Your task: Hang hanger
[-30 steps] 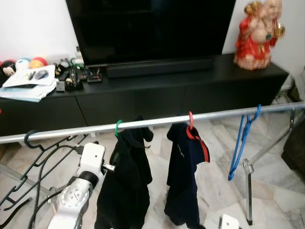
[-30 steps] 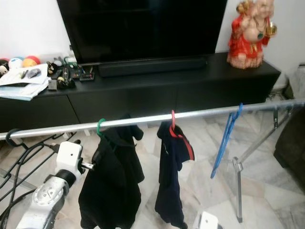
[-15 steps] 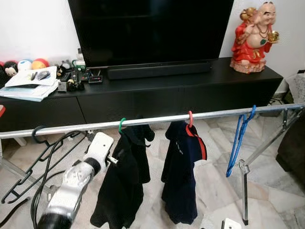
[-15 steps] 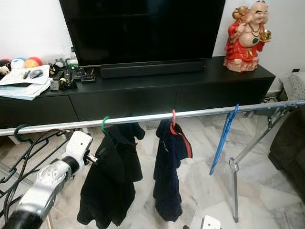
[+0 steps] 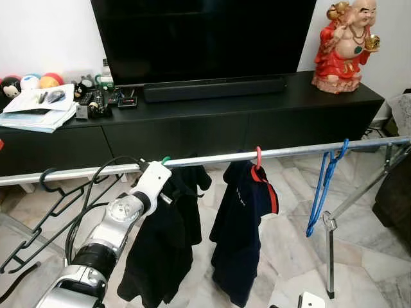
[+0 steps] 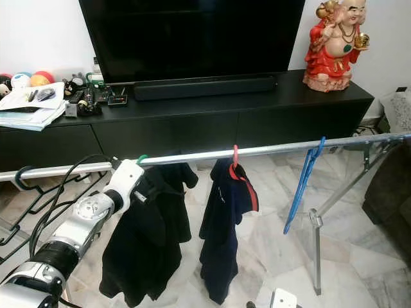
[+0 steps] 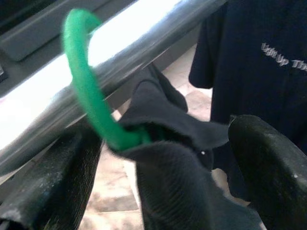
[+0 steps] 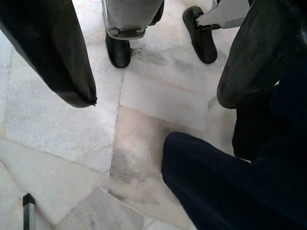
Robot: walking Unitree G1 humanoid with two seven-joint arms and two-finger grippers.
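My left pincer [image 7: 163, 158] is up at the silver rail [image 5: 212, 159], and its two black fingers [image 7: 268, 167] stand wide apart with nothing squeezed between them. Right in front of it, in the gap between the fingers, is the green hanger [image 7: 88, 96] with the black shirt [image 5: 164, 244] on it. The green hook is already curled over the rail, so I think the hanger is hung, but my left pincer has only just reached it, to take hold of it. The rail runs long from side to side across my pincer, and the hook crosses over it, so the hanger sits square in front of my fingers. The neck of the shirt bunches up right by the hook, very near my fingers, maybe touching them; I cannot tell for sure. I think the next thing is to close my left pincer on the green hanger, and not bump the hook off. Just past my left pincer, on the side away from my body's left, hangs a dark blue shirt [image 5: 244, 224] on a red hanger [image 5: 257, 157], and farther along is a blue hanger [image 5: 324, 186] with nothing on it. My right pincer [image 8: 153, 72] hangs low by the marble floor [image 8: 57, 143], open too, holding nothing. It is far from the green hanger, so my left arm is the near one.
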